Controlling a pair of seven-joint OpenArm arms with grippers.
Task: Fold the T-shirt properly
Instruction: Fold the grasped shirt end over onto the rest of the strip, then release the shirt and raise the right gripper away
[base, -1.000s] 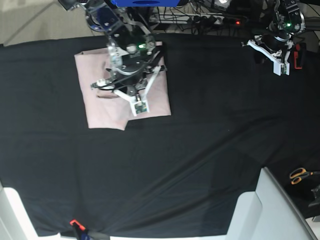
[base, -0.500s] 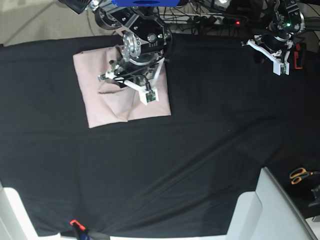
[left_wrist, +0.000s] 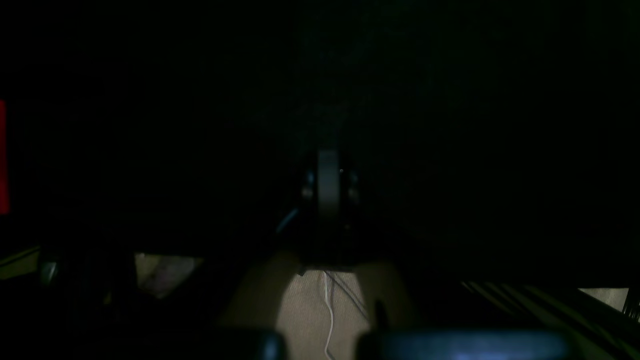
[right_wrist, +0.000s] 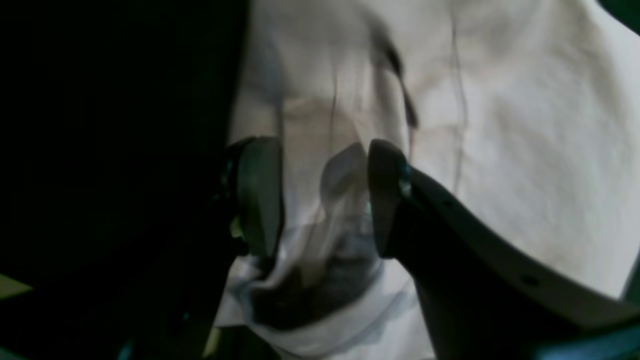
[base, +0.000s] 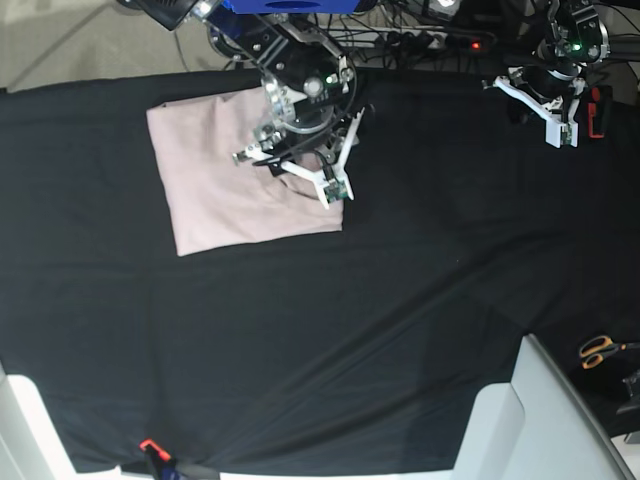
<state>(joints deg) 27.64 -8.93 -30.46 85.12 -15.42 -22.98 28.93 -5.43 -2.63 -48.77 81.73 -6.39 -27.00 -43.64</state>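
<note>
Base view, folded T-shirt (base: 225, 180), no readable writing

T-shirt (base: 235, 180) folded on tablecloth (base: 400, 300), right gripper (base: 285, 175) above it, scissors (base: 598, 351) at right edge
</note>
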